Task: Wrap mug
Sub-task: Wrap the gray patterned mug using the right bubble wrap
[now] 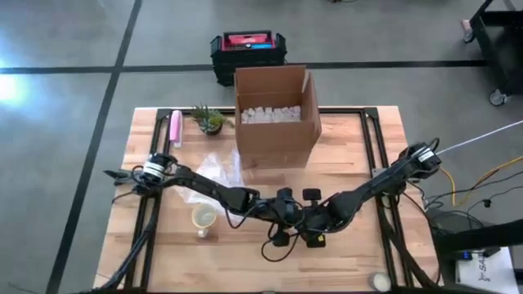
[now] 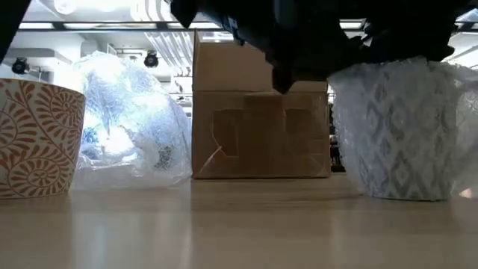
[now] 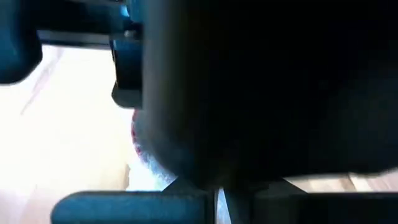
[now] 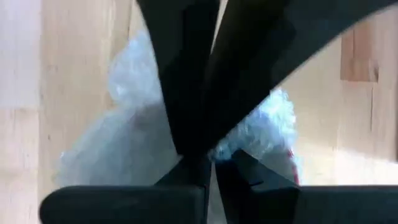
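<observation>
At the table's front centre, a mug already swathed in bubble wrap (image 2: 399,131) stands upright directly beneath both grippers, which meet over it; the left gripper (image 1: 282,214) and right gripper (image 1: 315,219) crowd so close that I cannot tell whether either is pinching the wrap. Just to their left sits a bare patterned mug (image 1: 203,219), with loose bubble wrap (image 1: 216,170) and an open cardboard box (image 1: 276,114) behind. No readable writing shows.
</observation>
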Controlling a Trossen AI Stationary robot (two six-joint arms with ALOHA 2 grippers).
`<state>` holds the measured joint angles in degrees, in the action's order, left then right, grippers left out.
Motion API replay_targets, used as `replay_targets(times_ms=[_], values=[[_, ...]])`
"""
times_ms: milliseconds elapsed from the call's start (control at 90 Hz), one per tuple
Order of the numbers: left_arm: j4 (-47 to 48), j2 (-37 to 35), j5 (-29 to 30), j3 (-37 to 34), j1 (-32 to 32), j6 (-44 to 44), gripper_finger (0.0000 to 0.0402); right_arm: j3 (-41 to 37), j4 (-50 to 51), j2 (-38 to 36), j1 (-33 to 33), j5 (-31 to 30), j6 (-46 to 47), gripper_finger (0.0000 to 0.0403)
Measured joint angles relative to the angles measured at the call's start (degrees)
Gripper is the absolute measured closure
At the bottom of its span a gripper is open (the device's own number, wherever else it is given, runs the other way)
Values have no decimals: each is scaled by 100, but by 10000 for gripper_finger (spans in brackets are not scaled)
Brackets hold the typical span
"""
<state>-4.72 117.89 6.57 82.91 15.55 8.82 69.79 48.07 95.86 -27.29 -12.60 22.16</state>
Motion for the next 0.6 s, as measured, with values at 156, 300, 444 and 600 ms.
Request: replay_targets(times_ms=[156,300,444,600], values=[[-23,-12,45,20,0,65,402,414,939,-201,-117,69,47,396],[59,3,37,-2,0,75,402,699,1372,-596,-198,-184,197,396],[47,4,39,-4,2,74,402,593,1539,-944,-300,-129,488,396],[32,4,25,-4,-2,72,402,71,1782,-1311,-607,-118,1170,396]])
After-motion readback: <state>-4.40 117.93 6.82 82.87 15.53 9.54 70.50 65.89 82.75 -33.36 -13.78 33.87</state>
